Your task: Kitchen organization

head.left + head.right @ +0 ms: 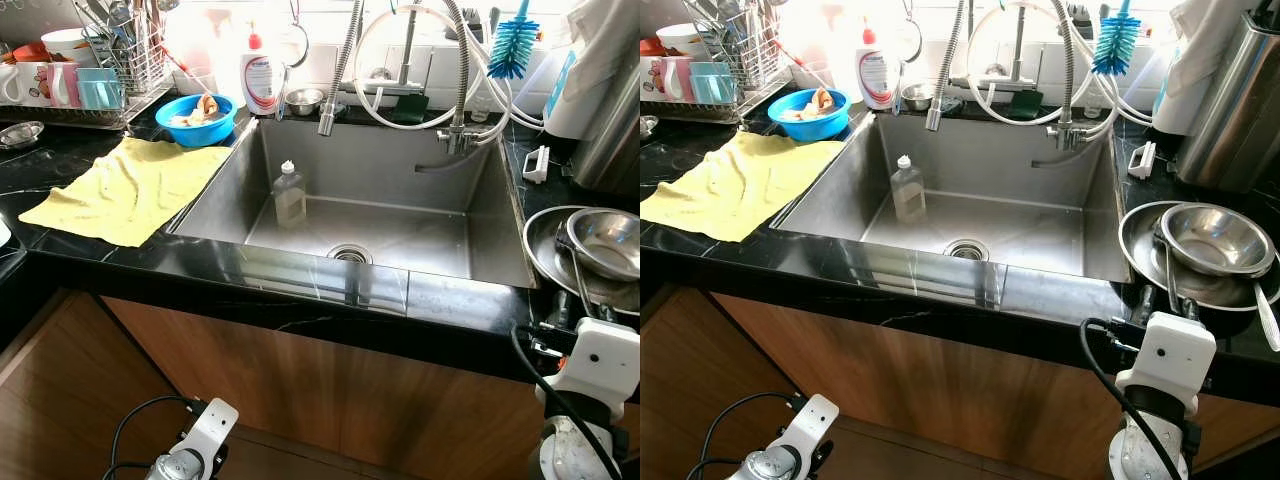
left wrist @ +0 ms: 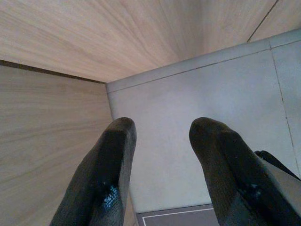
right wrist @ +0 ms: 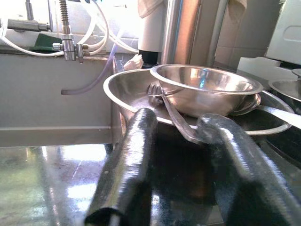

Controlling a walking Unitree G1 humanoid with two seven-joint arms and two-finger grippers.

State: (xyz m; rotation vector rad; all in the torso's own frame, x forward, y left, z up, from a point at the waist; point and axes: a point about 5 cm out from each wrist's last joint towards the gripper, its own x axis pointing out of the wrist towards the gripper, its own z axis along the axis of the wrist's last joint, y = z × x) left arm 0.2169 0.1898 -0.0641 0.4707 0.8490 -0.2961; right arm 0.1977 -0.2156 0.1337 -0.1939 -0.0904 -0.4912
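Now your right gripper (image 3: 174, 165) sits low at the counter edge, its fingers parted and empty, facing the steel bowl (image 1: 1215, 238) stacked in the wide steel plate (image 1: 1140, 250) at about 1 o'clock from it. I'd rise over the plate's rim and mind the fork (image 3: 162, 101) lying across it. Your left gripper (image 2: 164, 160) hangs idle by the cabinet, fingers parted. A clear bottle (image 1: 289, 194) stands in the sink (image 1: 400, 170).

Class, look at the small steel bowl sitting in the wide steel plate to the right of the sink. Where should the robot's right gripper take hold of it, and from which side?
Grip the steel bowl by its thin near rim, one finger inside and one outside, coming in low from the counter's front edge. The right gripper is open and already faces it there. The bowl's smooth rounded wall offers no hold, and a utensil handle lies across the steel plate in front, so I would enter beside it.
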